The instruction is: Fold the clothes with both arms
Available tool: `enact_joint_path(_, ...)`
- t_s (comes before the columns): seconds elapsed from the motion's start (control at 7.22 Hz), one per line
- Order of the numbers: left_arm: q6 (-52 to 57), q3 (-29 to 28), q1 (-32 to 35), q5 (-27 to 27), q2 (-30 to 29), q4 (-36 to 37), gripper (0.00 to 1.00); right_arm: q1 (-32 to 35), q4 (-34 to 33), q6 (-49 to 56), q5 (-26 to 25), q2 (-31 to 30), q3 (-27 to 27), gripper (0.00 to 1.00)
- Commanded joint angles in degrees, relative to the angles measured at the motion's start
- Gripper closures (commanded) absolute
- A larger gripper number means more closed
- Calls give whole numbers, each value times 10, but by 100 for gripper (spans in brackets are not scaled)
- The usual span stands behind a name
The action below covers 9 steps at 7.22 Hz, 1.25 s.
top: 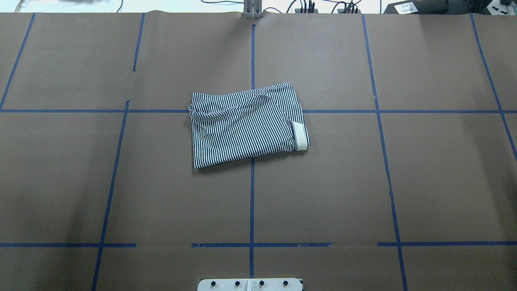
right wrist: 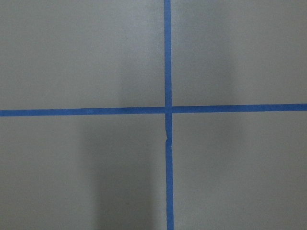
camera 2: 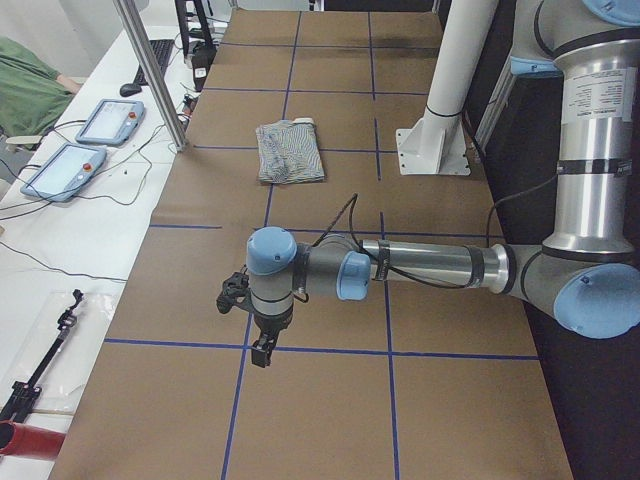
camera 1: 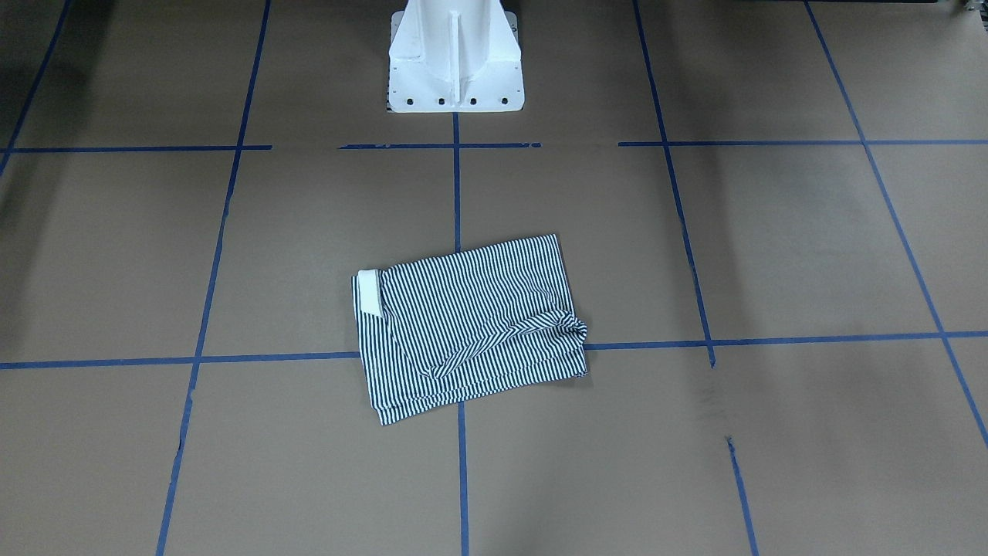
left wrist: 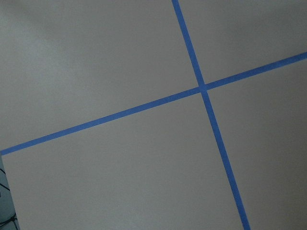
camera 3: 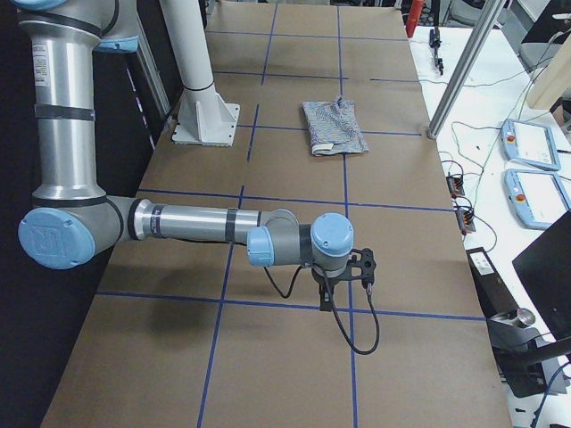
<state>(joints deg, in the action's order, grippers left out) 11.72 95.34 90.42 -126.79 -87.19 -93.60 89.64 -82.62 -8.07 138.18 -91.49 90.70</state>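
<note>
Both well apart from folded shirt (camera 1: pixel 471 324): left fingers (camera 2: pixel 262 352), right fingers (camera 3: pixel 325 300); spread or pressed, cannot tell.

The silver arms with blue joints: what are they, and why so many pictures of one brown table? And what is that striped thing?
They are two robot arms, a left arm and a right arm, and the white pedestal is the robot's base. Each arm ends in a black pincer.

Two pictures look down on the table, one from across it and one from behind the robot. Two are taken from the table's ends, each with one arm near. The last two come from cameras on the wrists and show only brown paper and blue tape lines.

On the table lies one striped polo shirt, folded into a rough rectangle with its cream collar showing at one edge.

Nothing hangs from the left pincer or the right pincer. Both are over bare table, far from the shirt. I cannot tell whether they are open.
</note>
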Motion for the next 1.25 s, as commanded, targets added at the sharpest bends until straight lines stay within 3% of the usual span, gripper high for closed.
enact_joint_path(0.0,-93,0,0,-8,0,-1,0,0,0,-42,3,0,8,0)
enact_joint_path(1.11,-97,-2,0,-26,1,0,0,-1,4,-54,1,-5,9,0)
